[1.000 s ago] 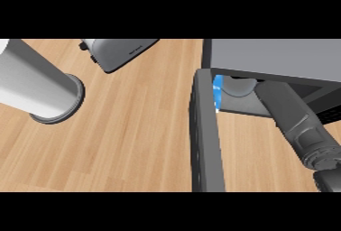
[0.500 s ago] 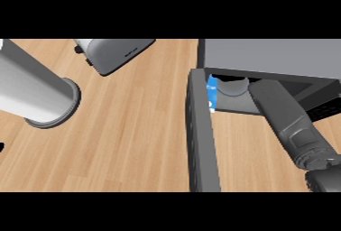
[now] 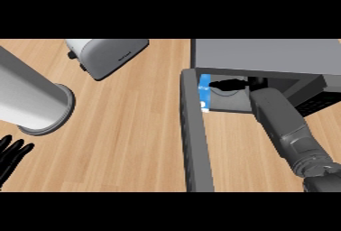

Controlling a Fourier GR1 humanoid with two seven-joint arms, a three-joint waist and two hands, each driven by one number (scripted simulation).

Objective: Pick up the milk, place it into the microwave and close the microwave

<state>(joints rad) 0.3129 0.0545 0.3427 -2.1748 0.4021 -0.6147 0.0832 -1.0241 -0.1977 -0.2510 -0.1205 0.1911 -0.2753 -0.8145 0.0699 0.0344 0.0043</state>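
Milk carton (image 3: 205,92) inside the open microwave (image 3: 266,54), right hand open beside it, thumb pointing toward it.

Light wooden counter (image 3: 126,135), toaster (image 3: 106,56) at its far edge, open microwave (image 3: 266,56) beside, grey cylinder (image 3: 30,106) left

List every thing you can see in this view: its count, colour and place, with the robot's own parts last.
Counter: one, light wood, under everything.
Microwave: one, grey, upper right, open.
Door: one, dark grey, swung out toward the view's lower edge.
Milk: one, blue and white, inside the microwave's mouth at its left side.
Toaster: one, silver, top centre-left.
Cylinder: one, grey, left.
Left hand: one, black, lower left edge, fingers up, moving into view.
Right hand: one, black, inside the microwave beside the milk; open.
Right forearm: one, grey, from lower right into the microwave.
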